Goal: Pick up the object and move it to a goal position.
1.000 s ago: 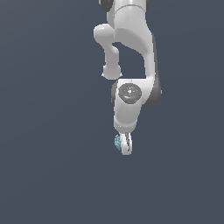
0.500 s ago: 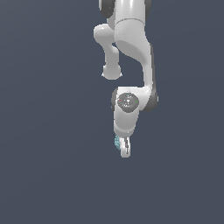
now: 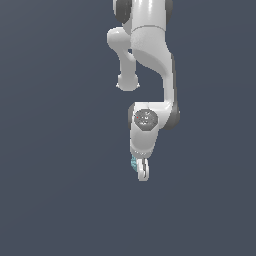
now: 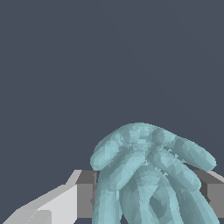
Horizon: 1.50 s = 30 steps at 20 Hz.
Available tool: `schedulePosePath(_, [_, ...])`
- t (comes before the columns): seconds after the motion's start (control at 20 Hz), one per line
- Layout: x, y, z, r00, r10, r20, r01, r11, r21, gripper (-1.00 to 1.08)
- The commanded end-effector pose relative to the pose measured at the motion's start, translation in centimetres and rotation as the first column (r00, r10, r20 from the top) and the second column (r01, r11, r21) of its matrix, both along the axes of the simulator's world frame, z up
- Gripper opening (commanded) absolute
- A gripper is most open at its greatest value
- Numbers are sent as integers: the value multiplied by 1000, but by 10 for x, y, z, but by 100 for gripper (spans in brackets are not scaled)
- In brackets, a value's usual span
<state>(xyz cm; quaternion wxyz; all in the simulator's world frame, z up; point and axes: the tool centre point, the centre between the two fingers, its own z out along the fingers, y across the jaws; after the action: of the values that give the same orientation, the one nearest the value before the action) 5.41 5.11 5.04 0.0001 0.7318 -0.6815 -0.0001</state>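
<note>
In the exterior view the arm (image 3: 150, 60) hangs down, and its claw (image 3: 142, 172) is closed on the blob (image 3: 134, 162), which peeks out beside the fingers, so the pickup looks done; carrying to an unmarked goal remains. In the wrist view the blob (image 4: 148, 175), pale teal and lumpy like bunched petals, sits pinched between the grey pads (image 4: 85, 192).

Arm (image 3: 150, 55): glossy white rounded links, dark grey joint bands, grey round cap at the wrist. Gripper (image 3: 143, 172): white body, white fingers (image 4: 57, 202) with grey pads.
</note>
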Motion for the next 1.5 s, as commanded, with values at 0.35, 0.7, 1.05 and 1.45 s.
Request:
schedulePosePath(0.35, [0,-2,0,1000,0,0,0,1000,0,-100])
schedulePosePath(0.7, [0,-35,6,1000,0,0,0,1000,0,-100])
schedulePosePath(1.05, [1,-111,19,1000,0,0,0,1000,0,-100])
schedulePosePath(1.45, [4,-206,35,1000,0,0,0,1000,0,-100])
